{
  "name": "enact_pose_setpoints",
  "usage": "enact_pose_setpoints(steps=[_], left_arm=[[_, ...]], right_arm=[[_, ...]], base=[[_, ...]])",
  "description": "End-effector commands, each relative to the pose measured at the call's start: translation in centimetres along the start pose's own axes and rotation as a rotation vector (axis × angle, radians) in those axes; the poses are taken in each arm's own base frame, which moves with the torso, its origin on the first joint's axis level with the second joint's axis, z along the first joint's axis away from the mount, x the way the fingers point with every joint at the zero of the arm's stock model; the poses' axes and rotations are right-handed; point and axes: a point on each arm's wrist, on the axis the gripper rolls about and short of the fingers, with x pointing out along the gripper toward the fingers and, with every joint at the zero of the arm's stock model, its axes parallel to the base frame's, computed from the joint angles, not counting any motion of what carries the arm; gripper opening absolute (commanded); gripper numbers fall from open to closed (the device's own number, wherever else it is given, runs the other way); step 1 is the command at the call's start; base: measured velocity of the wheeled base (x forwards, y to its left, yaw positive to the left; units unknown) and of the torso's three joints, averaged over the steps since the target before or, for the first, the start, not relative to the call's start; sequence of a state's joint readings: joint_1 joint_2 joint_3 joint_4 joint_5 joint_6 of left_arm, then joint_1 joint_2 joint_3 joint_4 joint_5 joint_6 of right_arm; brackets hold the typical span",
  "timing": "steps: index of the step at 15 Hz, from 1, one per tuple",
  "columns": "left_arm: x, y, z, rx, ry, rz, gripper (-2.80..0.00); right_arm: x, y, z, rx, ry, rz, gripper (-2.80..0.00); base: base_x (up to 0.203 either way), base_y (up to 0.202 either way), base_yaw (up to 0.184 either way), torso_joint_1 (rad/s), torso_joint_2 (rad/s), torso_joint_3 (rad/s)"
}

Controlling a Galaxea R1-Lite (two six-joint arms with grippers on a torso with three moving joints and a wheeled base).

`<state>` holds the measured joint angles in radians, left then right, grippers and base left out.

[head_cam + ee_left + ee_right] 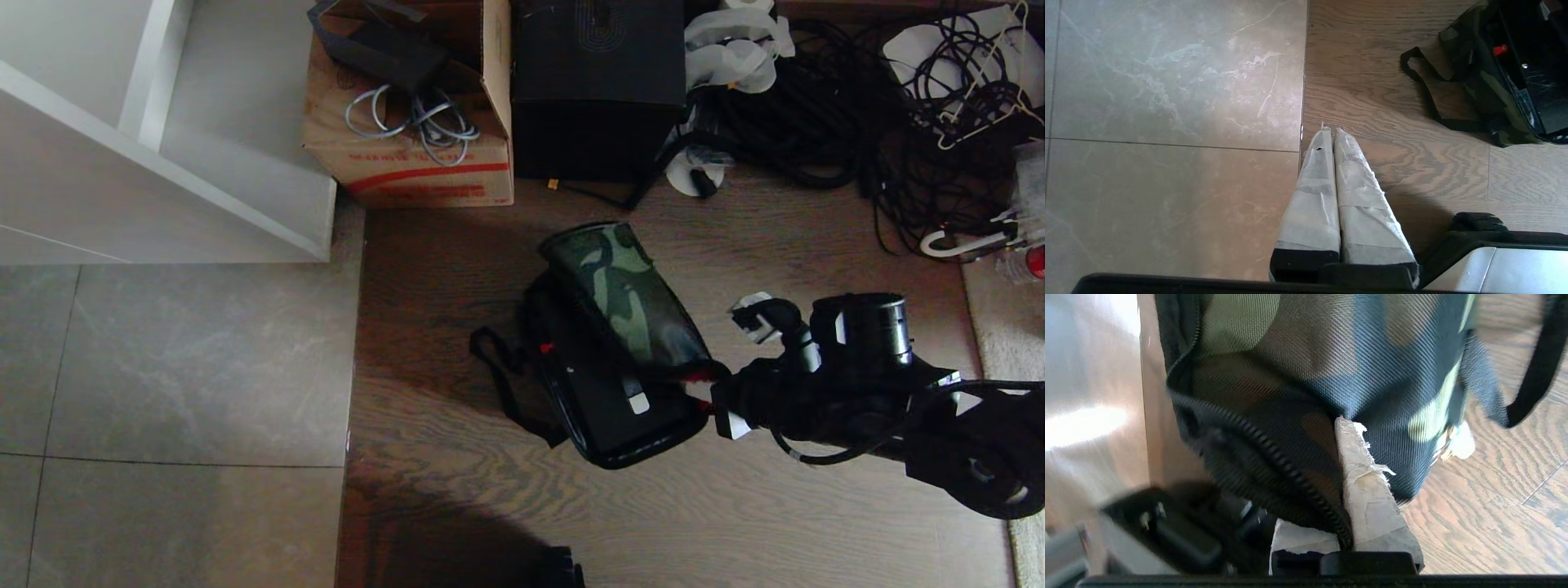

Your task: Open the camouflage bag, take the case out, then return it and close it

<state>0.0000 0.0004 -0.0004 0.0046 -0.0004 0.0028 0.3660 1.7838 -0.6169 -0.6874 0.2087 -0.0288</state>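
Note:
The camouflage bag [624, 290] lies on the wood floor with its lid lifted, a strip of red lining showing at the lid's edge. Inside lies the black case [620, 408], its handle with a silver end [637, 402] on top. My right gripper [720, 396] is at the lid's near right corner, shut on the zipper edge. In the right wrist view the camouflage fabric [1331, 355] runs between the fingers [1372, 498] of that gripper [1333, 433]. My left gripper [1329, 131] hangs shut over the floor seam, away from the bag [1474, 81] and its strap [1427, 96].
A brown carton [408, 155] with cables and a tall black box [600, 82] stand behind the bag. Tangled black cables [857, 114] fill the back right. A white cabinet [122, 147] stands at the left over grey tiles [180, 384]. A pale rug [1008, 343] borders the right.

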Motion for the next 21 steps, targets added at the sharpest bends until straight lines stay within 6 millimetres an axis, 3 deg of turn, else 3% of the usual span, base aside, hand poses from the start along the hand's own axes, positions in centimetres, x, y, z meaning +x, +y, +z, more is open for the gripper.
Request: enact_pose_setpoints(steps=[1, 7, 10, 11, 14, 15, 18, 21], left_arm=[[0.0, 0.0, 0.0, 0.0, 0.001, 0.0, -2.8], [0.0, 0.0, 0.0, 0.0, 0.001, 0.0, -2.8], [0.0, 0.0, 0.0, 0.0, 0.002, 0.0, -2.8], [0.0, 0.0, 0.0, 0.0, 0.001, 0.0, -2.8], [0.0, 0.0, 0.0, 0.0, 0.0, 0.0, -2.8], [0.0, 0.0, 0.0, 0.0, 0.0, 0.0, -2.8], [0.0, 0.0, 0.0, 0.0, 0.0, 0.0, -2.8], [0.0, 0.0, 0.0, 0.0, 0.001, 0.0, -2.8]], right_arm=[[-0.5, 0.9, -1.3, -0.012, 0.041, 0.029, 0.0], [-0.6, 3.4, -2.9, 0.075, 0.154, 0.123, 0.0], [-1.8, 5.0, -0.8, 0.235, 0.094, 0.184, 0.0], [-2.1, 4.9, 0.0, 0.241, 0.063, 0.182, 0.0], [-2.1, 0.7, 1.0, 0.312, 0.004, 0.049, 0.0], [-1.6, -0.9, 1.5, 0.337, -0.018, 0.007, -2.8], [0.7, -3.8, 4.0, 0.458, -0.103, -0.04, -2.8], [4.4, -5.9, 6.8, 0.513, -0.185, -0.039, -2.8]], base=[[0.0, 0.0, 0.0, 0.0, 0.0, 0.0], [0.0, 0.0, 0.0, 0.0, 0.0, 0.0], [0.0, 0.0, 0.0, 0.0, 0.0, 0.0], [0.0, 0.0, 0.0, 0.0, 0.0, 0.0], [0.0, 0.0, 0.0, 0.0, 0.0, 0.0], [0.0, 0.0, 0.0, 0.0, 0.0, 0.0], [0.0, 0.0, 0.0, 0.0, 0.0, 0.0], [0.0, 0.0, 0.0, 0.0, 0.0, 0.0]])
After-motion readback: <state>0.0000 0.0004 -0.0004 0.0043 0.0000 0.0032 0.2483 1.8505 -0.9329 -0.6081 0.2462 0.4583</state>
